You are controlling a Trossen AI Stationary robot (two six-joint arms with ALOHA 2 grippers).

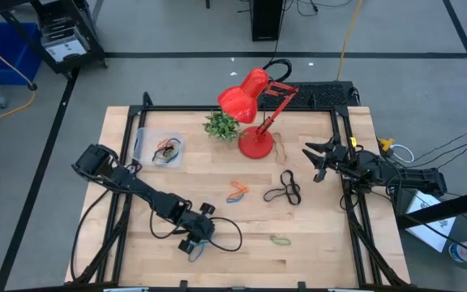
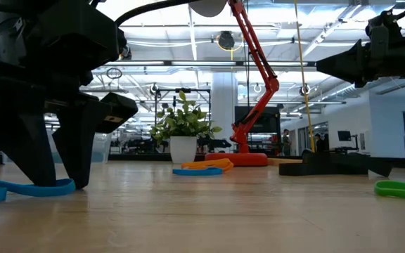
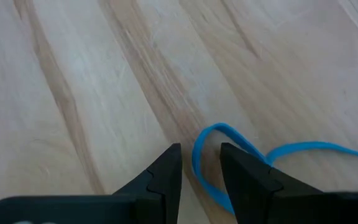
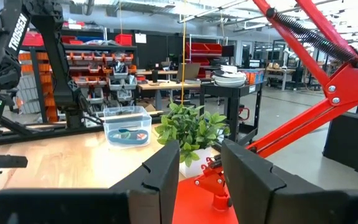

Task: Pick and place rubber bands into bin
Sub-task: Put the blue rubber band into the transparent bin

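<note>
The left gripper (image 3: 201, 168) was lowered onto the tabletop (image 3: 73, 93), its jaws set slightly apart astride one end of the blue rubber band (image 3: 229, 155), whose length trailed sideways. The clear bin (image 1: 159, 149) lay well away, beside the potted plant (image 1: 222, 125).

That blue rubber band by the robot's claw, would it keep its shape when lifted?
Probably not: the blue rubber band is thin and lies in loose curves on the table, so it would likely droop. It looks light, and might slip from the left gripper.

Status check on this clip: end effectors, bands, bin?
Left end effector down at table's front, open, straddling blue rubber band. Right end effector raised, open, empty, by red lamp. Bin holds some bands; nothing blocking.
</note>
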